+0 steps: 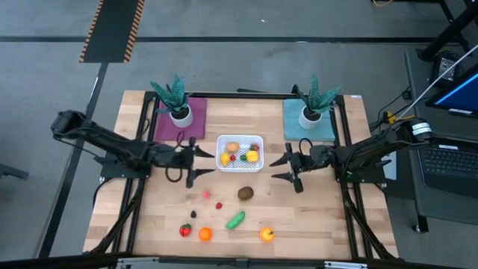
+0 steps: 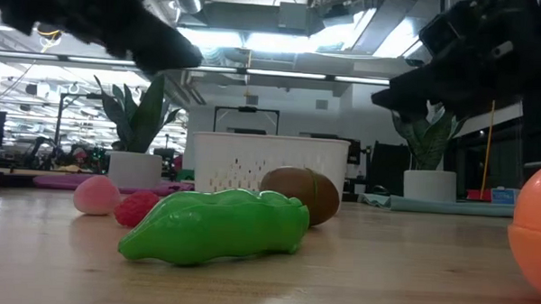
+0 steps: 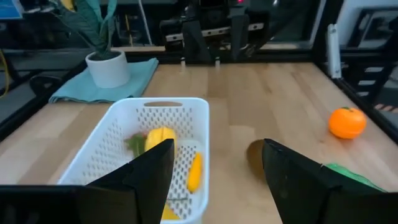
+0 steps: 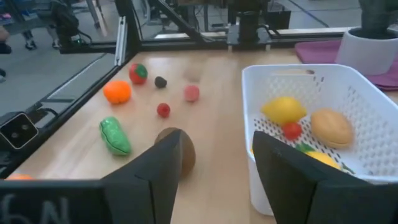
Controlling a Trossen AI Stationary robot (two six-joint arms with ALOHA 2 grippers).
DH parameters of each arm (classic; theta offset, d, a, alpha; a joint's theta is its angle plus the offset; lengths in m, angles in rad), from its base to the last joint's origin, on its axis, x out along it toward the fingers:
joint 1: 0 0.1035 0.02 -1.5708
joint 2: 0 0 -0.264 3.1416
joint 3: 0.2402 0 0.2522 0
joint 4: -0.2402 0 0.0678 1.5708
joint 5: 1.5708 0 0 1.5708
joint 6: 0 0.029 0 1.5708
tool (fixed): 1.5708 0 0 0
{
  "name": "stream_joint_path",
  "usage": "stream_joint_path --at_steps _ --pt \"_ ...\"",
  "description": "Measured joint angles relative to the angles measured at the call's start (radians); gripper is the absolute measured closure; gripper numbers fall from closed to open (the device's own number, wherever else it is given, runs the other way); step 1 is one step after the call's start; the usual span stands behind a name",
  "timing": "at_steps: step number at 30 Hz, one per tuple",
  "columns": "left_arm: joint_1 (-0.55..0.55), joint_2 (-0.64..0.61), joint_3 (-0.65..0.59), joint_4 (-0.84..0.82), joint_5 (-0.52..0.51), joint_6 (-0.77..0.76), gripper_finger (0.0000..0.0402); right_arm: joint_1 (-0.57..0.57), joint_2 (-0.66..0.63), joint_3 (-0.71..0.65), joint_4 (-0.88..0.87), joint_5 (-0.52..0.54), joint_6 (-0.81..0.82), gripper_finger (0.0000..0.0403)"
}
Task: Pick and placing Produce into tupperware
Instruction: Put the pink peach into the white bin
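Note:
The tupperware [image 1: 240, 142], a white perforated basket, stands mid-table and holds a yellow lemon [image 4: 283, 109], a tan piece [image 4: 332, 127], a small red one and other yellow pieces. On the table in front of it lie a brown piece [image 1: 246, 193], a pink one [image 1: 207, 195], a small red one [image 1: 219, 205], a green pod [image 1: 236, 220], an orange [image 1: 205, 234] and further produce. My left gripper [image 1: 200, 162] hovers open just left of the basket. My right gripper [image 1: 282, 167] hovers open just right of it. Neither holds anything.
Two spiky potted plants stand at the back: one [image 1: 175, 103] on a purple mat, the other [image 1: 314, 104] on a teal mat [image 1: 308, 127]. A laptop [image 1: 448, 161] sits off the table's right side. Bare wood lies between the basket and the loose produce.

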Motion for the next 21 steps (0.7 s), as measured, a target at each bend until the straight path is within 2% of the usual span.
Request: stream_joint_path --at_steps 7,14,17,21 --pt "-0.095 -0.067 -0.055 0.029 -0.011 -0.022 0.0168 0.055 0.0 0.088 -0.149 0.083 -0.006 0.0203" --pt "-0.111 -0.066 -0.055 0.024 -0.011 0.007 0.0168 0.059 0.0 0.109 -0.16 0.088 -0.006 0.0203" --pt "-0.113 -0.066 -0.055 0.024 -0.008 -0.025 0.0168 0.059 0.0 0.109 -0.16 0.089 -0.006 0.0203" --pt "-0.119 -0.066 -0.055 0.026 0.036 -0.031 0.0168 0.059 0.0 0.109 -0.16 0.089 -0.006 0.0203"
